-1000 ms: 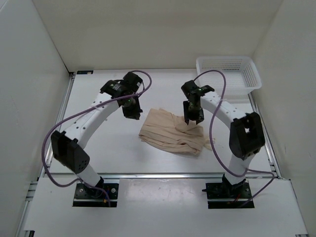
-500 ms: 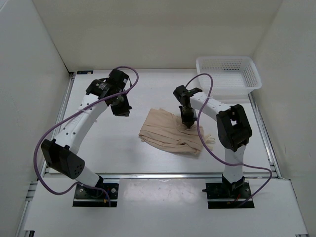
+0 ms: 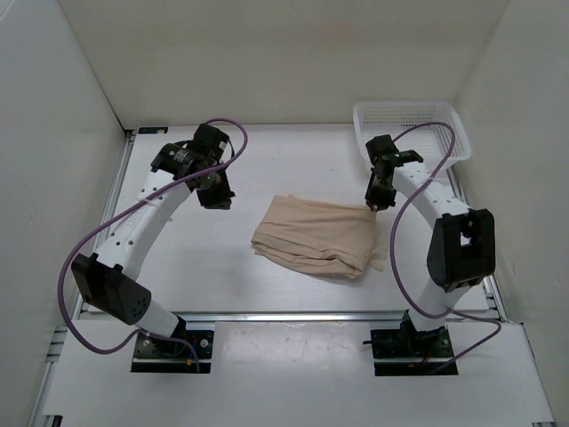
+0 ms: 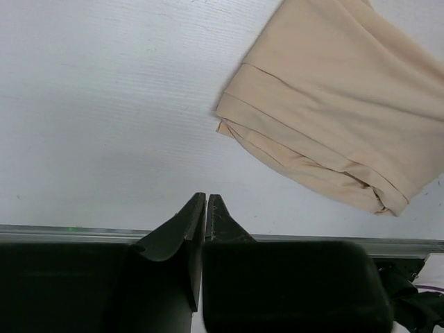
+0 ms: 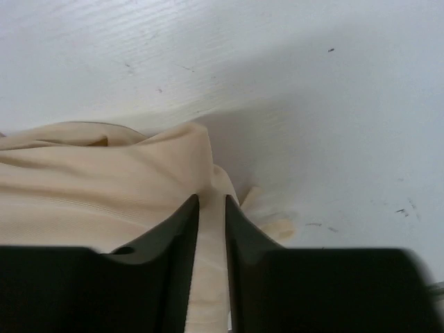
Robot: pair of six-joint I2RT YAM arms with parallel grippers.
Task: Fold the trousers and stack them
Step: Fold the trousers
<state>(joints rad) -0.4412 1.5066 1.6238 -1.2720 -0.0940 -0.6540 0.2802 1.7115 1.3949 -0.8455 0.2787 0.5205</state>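
Two arms are working over a white table [image 3: 191, 258]. Left arm [image 3: 147, 218] is arching up from its base and bending toward 12 o'clock, with its wrist turned down. Left gripper [image 4: 205, 200] is hanging above bare table at about 10 o'clock of the trousers [image 3: 313, 236], well apart from them, fingers pressed together and holding nothing.

The trousers are lying mid-table as a folded tan bundle.

Right arm [image 3: 428, 200] is reaching from its base toward 12 o'clock, elbow sticking out at 3 o'clock. Right gripper [image 5: 210, 200] is sitting at the bundle's 2 o'clock corner, fingers narrow and pinching the cloth edge between them.

Compared with half a second ago, the right gripper has gone from over the middle of the cloth out toward 2 o'clock. The top layer is now lying smoother and wider on that side. The left gripper has drifted slightly toward 9 o'clock, further off the cloth.

White mesh basket [image 3: 455, 135] is standing at the table's 1 o'clock corner, just behind the right wrist. Purple cable [image 3: 392, 236] is looping down just beside the trousers' 3 o'clock edge.
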